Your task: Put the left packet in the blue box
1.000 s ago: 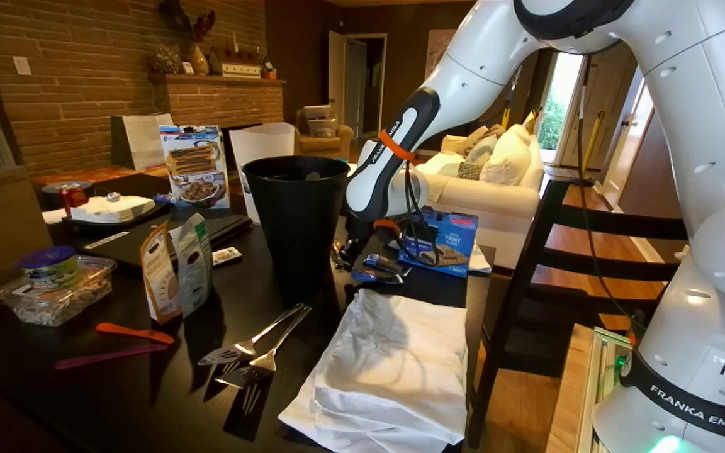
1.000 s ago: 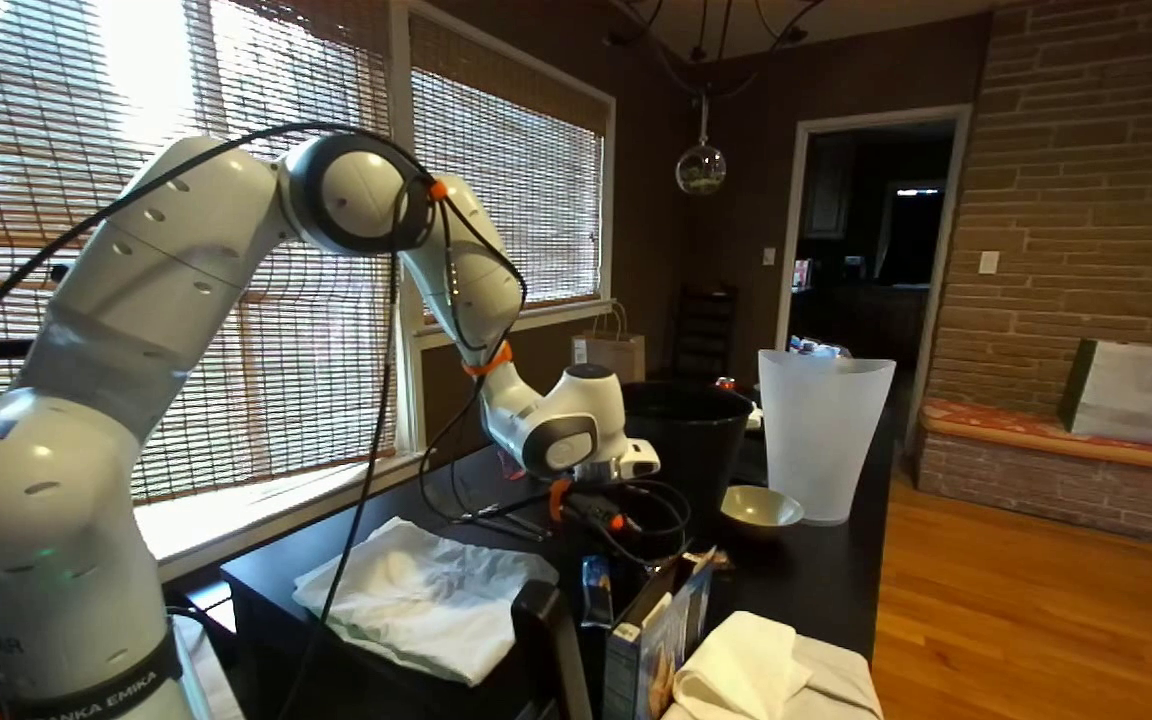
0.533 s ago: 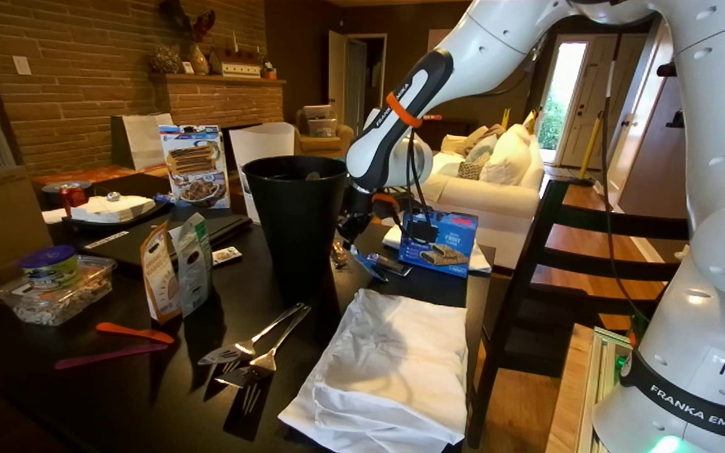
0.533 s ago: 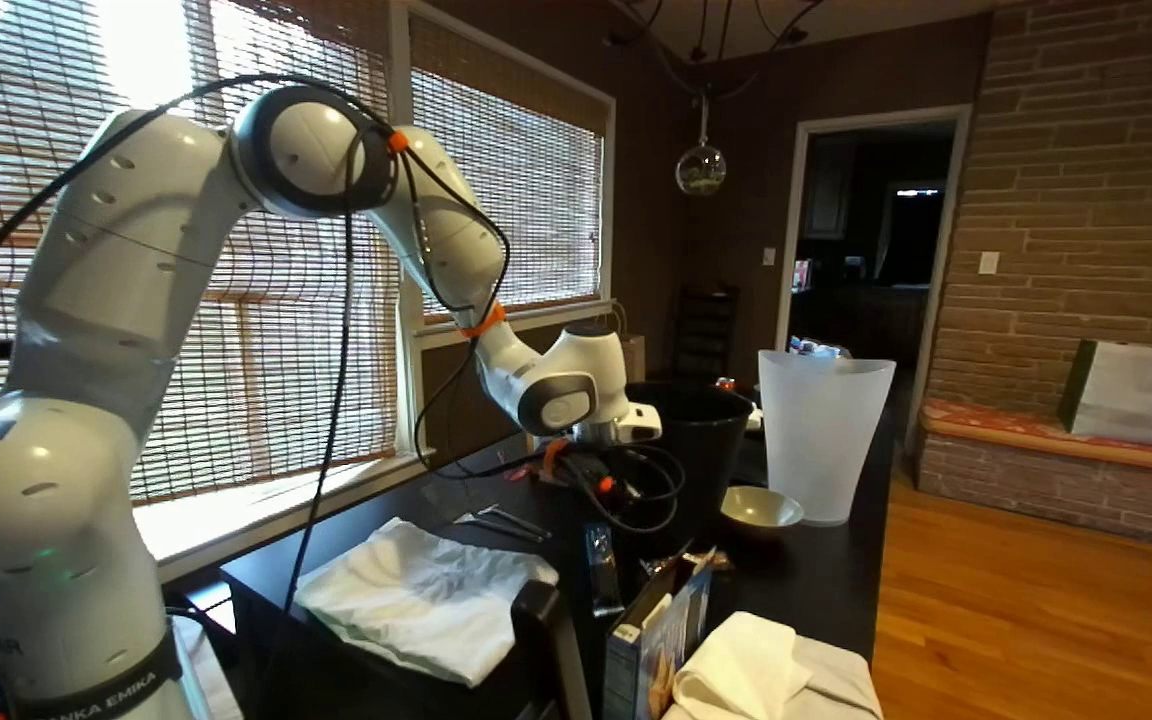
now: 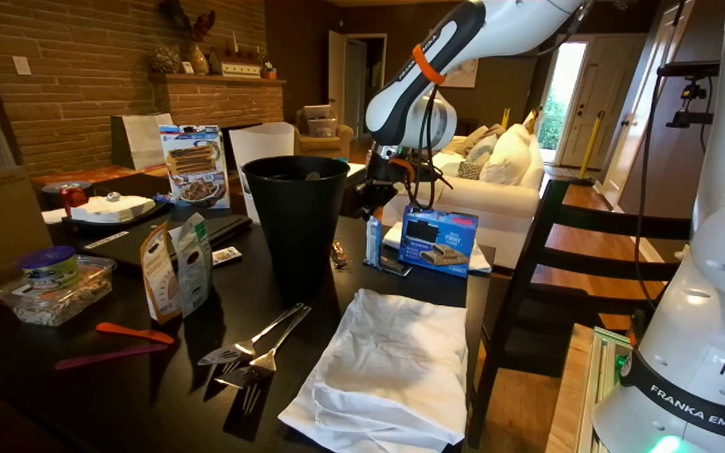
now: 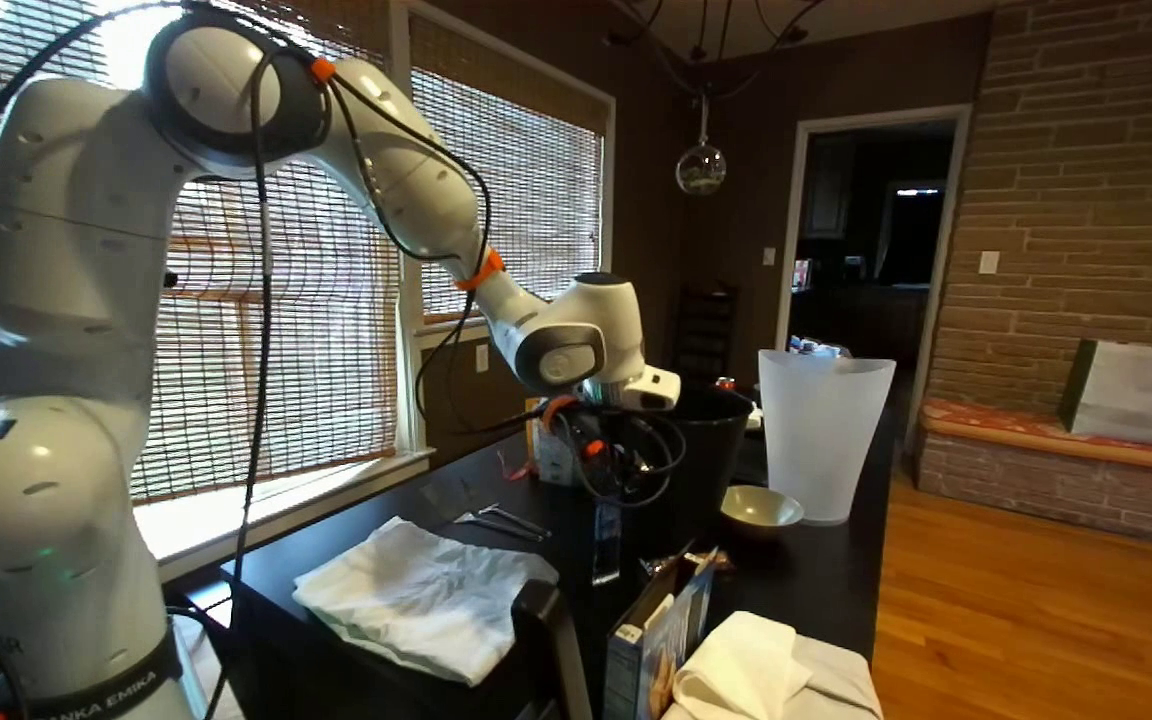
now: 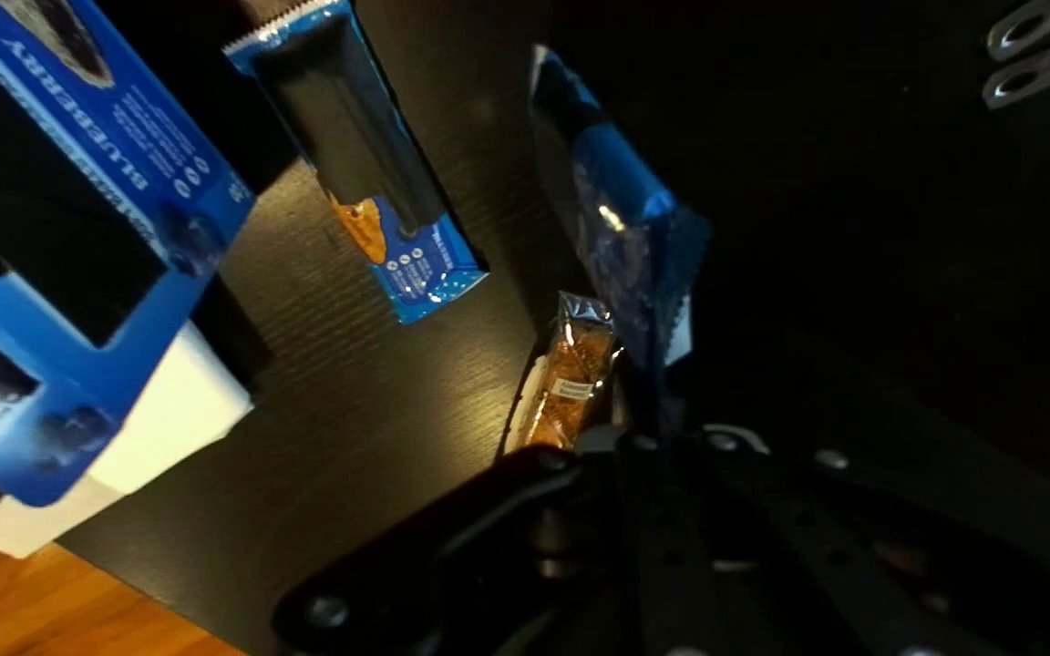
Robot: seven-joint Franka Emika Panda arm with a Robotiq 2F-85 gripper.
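My gripper point(image 5: 367, 204) is shut on the end of the left packet point(image 5: 372, 242), a narrow light-blue packet. The packet hangs nearly upright from the fingertips, above the table and left of the blue box point(image 5: 441, 245) in an exterior view. In the wrist view the packet point(image 7: 621, 214) sticks out from the dark, closed fingertips point(image 7: 648, 442). The blue box point(image 7: 78, 228) shows at that view's left, apart from the packet. In an exterior view the packet point(image 6: 607, 545) hangs below the gripper, behind the box point(image 6: 651, 640). The fingertips are hidden by cables there.
A second blue packet point(image 7: 361, 137) lies flat beside the box. A brown wrapped bar point(image 7: 571, 387) lies near the tall black bin point(image 5: 296, 220). A white cloth point(image 5: 400, 352) and metal utensils point(image 5: 262, 358) lie in front. A bowl point(image 6: 761, 508) stands beside a frosted bin point(image 6: 824, 440).
My gripper has risen from the table, moving slightly towards the blue box. The left packet went from lying flat, to tilted, to hanging nearly upright in the gripper.
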